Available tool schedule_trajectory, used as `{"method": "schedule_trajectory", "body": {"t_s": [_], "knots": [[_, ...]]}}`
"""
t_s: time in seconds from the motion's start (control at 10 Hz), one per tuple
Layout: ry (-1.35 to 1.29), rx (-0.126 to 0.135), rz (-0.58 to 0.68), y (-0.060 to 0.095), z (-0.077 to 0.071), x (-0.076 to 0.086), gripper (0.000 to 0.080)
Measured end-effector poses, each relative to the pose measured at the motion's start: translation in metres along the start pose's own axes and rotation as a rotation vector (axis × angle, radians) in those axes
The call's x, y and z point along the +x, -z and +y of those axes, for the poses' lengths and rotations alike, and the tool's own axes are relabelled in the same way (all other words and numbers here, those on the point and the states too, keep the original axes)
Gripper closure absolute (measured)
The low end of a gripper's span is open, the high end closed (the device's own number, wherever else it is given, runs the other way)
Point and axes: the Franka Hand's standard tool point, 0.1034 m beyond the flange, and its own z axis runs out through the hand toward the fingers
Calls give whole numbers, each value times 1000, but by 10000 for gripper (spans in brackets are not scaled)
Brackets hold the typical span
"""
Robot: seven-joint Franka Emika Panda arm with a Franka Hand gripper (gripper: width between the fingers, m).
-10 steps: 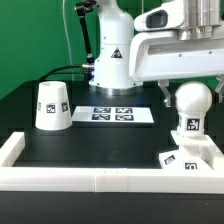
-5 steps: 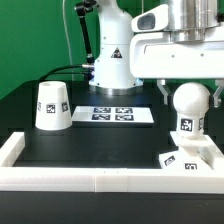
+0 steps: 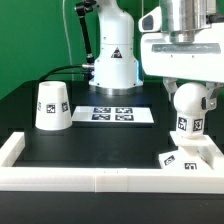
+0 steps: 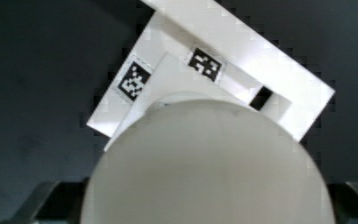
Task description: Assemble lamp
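The bulb (image 3: 187, 104) stands upright at the exterior view's right, its stem over the flat square base (image 3: 186, 156) near the front rail (image 3: 90, 178); whether it is seated I cannot tell. The end effector (image 3: 188, 96) straddles the ball head, and it is clenched on it. The shade (image 3: 52, 106) sits well apart at the left, and the marker board (image 3: 116, 115) lies farther back on the tabletop (image 3: 100, 145).

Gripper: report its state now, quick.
Gripper: fingers stand on either side of the bulb, at its ball head, with the bulb standing on the base; it grips the bulb.
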Motion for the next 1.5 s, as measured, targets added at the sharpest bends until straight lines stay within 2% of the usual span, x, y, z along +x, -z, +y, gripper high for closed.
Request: {"method": "schedule_trajectory", "body": {"t_s": [0.4,0.5,0.6,1.1,1.2,1.5], "knots": [[-76,10,-19,0,0,1,219],[-44,10,-19,-1,1,1,122],[-15,10,-18,-1,1,0,122],[493,6,-10,-1,-1,-5,100],[625,-2,-2,-1,-1,-5,100],[838,-7,2,-1,0,-4,100]]}}
